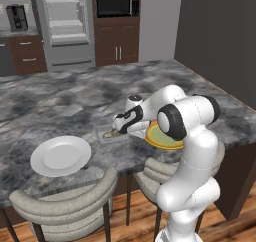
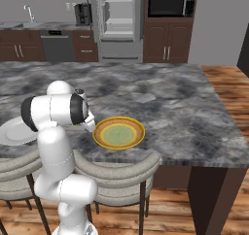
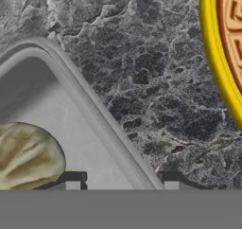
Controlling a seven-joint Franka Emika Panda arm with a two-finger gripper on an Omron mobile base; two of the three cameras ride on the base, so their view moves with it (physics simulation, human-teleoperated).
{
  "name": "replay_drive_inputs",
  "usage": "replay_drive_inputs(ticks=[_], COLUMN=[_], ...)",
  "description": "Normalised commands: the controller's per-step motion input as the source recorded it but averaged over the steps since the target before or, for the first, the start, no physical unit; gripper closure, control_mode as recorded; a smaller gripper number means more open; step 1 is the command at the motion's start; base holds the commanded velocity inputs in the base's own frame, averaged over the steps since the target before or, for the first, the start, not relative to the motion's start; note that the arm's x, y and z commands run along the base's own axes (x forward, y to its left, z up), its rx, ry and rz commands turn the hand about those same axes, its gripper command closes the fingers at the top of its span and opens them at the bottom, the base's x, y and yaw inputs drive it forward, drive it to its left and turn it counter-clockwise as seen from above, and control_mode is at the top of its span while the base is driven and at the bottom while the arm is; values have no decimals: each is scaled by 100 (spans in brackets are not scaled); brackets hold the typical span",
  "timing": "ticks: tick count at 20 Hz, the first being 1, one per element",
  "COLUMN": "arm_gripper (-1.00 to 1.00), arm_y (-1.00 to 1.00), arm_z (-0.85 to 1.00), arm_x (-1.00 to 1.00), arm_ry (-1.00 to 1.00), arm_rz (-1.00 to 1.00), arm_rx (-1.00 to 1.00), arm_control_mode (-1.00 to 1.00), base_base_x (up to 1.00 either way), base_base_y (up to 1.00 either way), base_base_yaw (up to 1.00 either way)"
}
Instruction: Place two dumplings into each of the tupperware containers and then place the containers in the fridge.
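Jaws stand apart, pointing down at the near corner of the container: in the hand view one tip is over the container's floor and the other over the desk outside it, with the container's wall running between them. A gap shows between the inner tip and the wall, and nothing is held.

Across the room, the tall silver-grey steel fridge (image 1: 65,26) stands against the back wall, with its pale interior shelves on show. The dark grey marbled stone desk (image 1: 75,96) spreads wide in front of the robot. The white arm (image 1: 187,136) bends low over the desk's near edge. Two grey curved-back padded stools (image 1: 65,201) are tucked under that edge. A black microwave (image 1: 117,3) sits in dark wood cabinets to the right of the fridge.

On the desk, a round white plate (image 1: 61,156) lies to the left. A round yellow plate with an orange patterned rim (image 2: 119,133) lies to the right. Between them is the shallow rectangular container of translucent whitish-grey plastic (image 3: 85,88), near the yellow plate but apart from it. One pale beige, rounded, creased dumpling (image 3: 28,154) lies inside the container, just beside the inner tip.
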Motion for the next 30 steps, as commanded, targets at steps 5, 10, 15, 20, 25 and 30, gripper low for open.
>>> replay_drive_inputs(ticks=[5, 10, 15, 20, 25, 30], arm_gripper=[100, 100, 100, 100, 100, 100], arm_y=[0, 0, -4, -23, -7, -6], arm_z=[0, 19, 76, 69, 88, 90], arm_x=[0, -6, -22, -44, -67, -100], arm_ry=[0, 1, 0, 0, 2, 1], arm_rz=[0, -2, -15, -25, -25, -24], arm_rx=[0, 0, 0, 0, 0, 9], arm_control_mode=[-100, -100, -100, -100, -100, -100], base_base_x=[0, 0, 0, 0, 0, 0], base_base_y=[0, 0, 0, 0, 0, 0], base_base_yaw=[0, 0, 0, 0, 0, 0])
